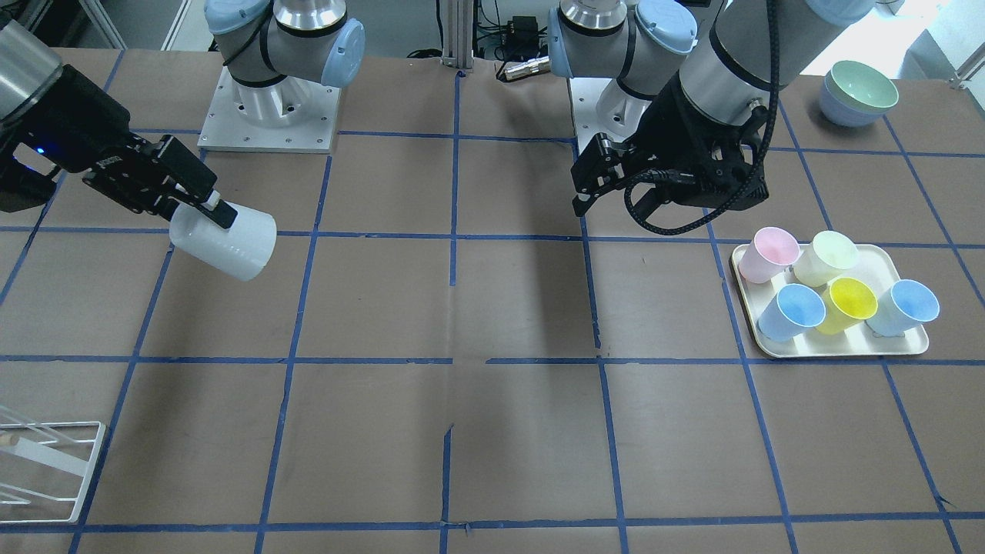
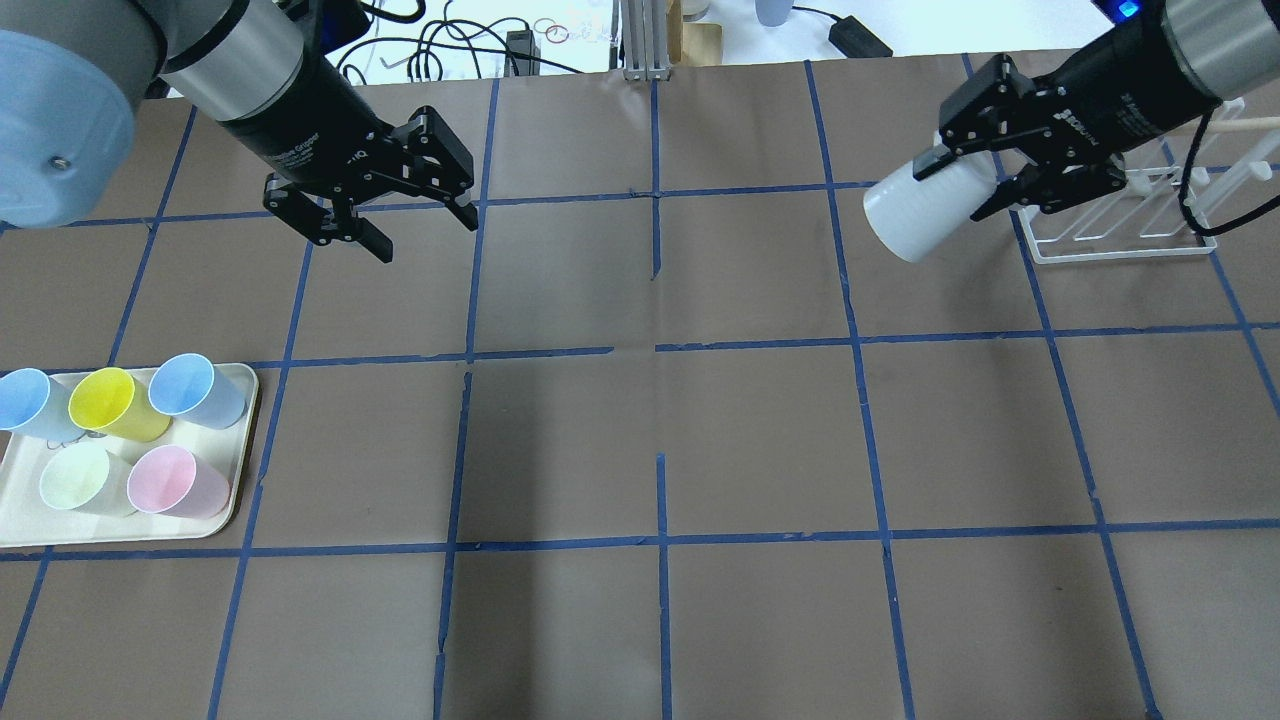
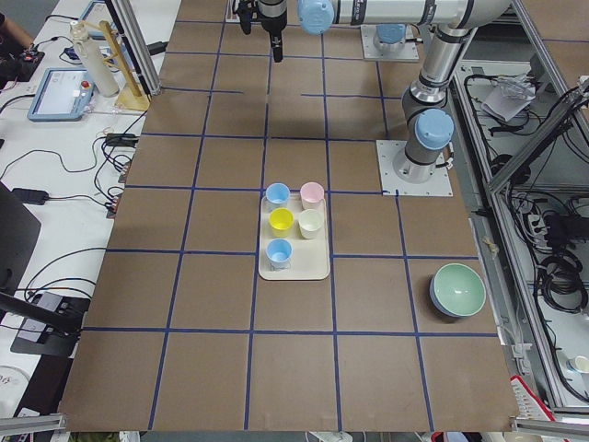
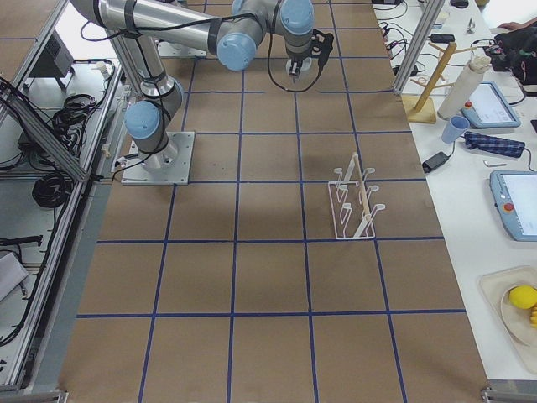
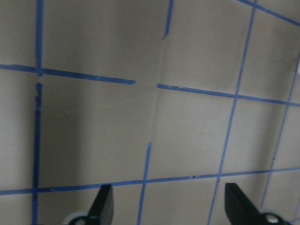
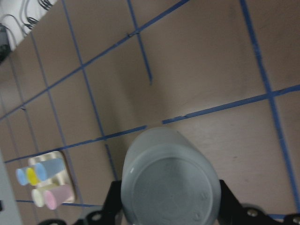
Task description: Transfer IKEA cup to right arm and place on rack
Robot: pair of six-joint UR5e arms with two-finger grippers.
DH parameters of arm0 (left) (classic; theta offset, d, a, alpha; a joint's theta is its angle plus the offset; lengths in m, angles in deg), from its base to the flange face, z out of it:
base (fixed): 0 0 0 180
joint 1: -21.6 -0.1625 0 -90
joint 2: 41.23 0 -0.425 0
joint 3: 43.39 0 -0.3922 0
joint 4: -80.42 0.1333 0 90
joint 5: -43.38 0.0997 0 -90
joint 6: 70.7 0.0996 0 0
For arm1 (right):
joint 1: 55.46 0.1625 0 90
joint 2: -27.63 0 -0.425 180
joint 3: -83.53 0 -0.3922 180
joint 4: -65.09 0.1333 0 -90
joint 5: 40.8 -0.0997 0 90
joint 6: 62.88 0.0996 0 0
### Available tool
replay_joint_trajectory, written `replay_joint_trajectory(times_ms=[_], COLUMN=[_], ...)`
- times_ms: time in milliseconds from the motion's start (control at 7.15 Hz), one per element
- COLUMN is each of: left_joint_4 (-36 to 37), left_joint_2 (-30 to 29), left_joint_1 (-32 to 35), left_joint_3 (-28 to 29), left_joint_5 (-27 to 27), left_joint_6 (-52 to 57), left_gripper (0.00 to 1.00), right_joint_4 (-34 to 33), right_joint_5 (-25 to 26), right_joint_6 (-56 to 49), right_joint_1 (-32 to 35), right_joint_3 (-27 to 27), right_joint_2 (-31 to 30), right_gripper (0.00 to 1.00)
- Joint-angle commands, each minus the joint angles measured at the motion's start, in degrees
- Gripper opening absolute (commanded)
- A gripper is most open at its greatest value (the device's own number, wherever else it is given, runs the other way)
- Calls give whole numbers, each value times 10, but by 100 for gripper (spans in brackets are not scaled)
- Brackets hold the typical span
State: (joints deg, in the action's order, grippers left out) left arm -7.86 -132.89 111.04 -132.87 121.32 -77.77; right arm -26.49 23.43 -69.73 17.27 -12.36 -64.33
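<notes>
Item 1. Right claw (image 2: 962, 186): upper right of the overhead view. Both fingers are clamped on the IKEA cup (image 2: 912, 212). The grip is at the cup's base end.

Item 2. IKEA cup: pale grey, handleless. It is held lying over on its side, clear of the worktop (image 2: 760, 440). Its mouth points away from the claw, toward the middle of the frame. The right wrist view shows the round base face-on, between the two black fingers. In the overhead view the cup sits just left of the rack (image 2: 1120, 240) and is not on it.

Item 3. Rack: white wire frame. It stands on the worktop at the far right of the overhead view, partly behind the right claw. In the front-facing view it is at the lower left corner.

Item 4. Left claw (image 2: 425, 235): upper left of the overhead view. Its fingers are spread wide apart with nothing between them, and it hangs above the worktop. The left wrist view shows only brown surface and blue tape lines between the two fingertips.

Item 5. Tray (image 2: 20, 522): cream, rectangular, at the left edge of the overhead view, below the left claw. It carries five pastel cups (image 2: 120, 405): two light blue, one yellow, one pale green and one pink.

Item 6. Bowls (image 1: 858, 94): a pale green bowl nested in a bluish one. They are in the upper right corner of the front-facing view, well apart from the tray.
</notes>
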Motion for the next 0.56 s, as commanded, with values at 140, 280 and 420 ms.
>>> replay_joint_trajectory(times_ms=[140,280,420], left_joint_4=[112,141,144], left_joint_2=[8,7,10], left_joint_1=[6,6,6], left_joint_3=[-21,-24,-34], left_joint_5=[104,104,104], left_joint_6=[-1,1,5], left_gripper=[99,100,100], right_joint_4=[-112,-154,-164], right_joint_5=[189,192,188], right_joint_6=[-128,-129,-130], right_joint_1=[-13,-34,-61], right_joint_3=[-1,-1,0], right_joint_2=[12,25,38], right_gripper=[0,0,0])
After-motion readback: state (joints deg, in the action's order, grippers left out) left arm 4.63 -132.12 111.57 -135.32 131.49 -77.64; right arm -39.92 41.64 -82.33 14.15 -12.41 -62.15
